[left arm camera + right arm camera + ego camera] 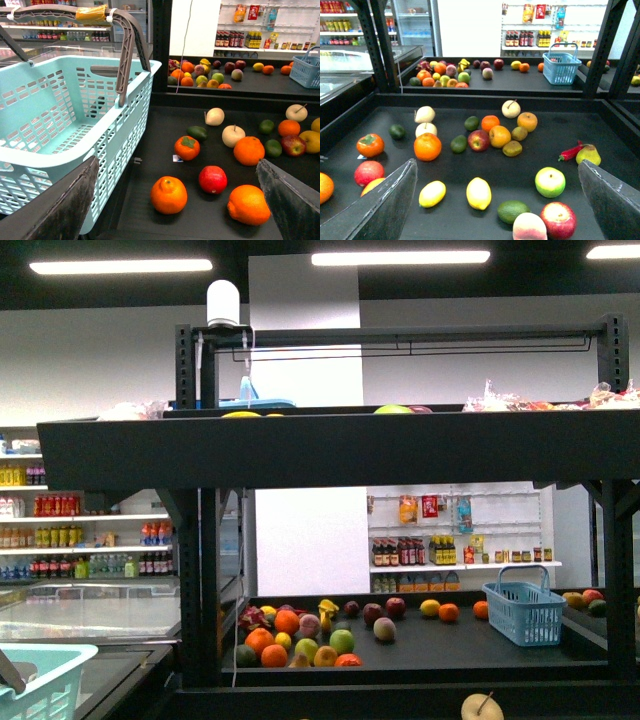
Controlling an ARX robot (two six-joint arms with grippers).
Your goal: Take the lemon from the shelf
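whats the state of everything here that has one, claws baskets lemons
left claw: open, empty
right claw: open, empty
teal basket: empty, handle raised
blue basket: upright, handle raised, contents not visible
rounder lemon: lying loose on the shelf tray, not gripped
slimmer lemon: lying loose beside it, apart, not gripped

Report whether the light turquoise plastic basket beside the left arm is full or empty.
Empty: the light turquoise plastic basket shows only its bare slotted floor and walls, no fruit inside.
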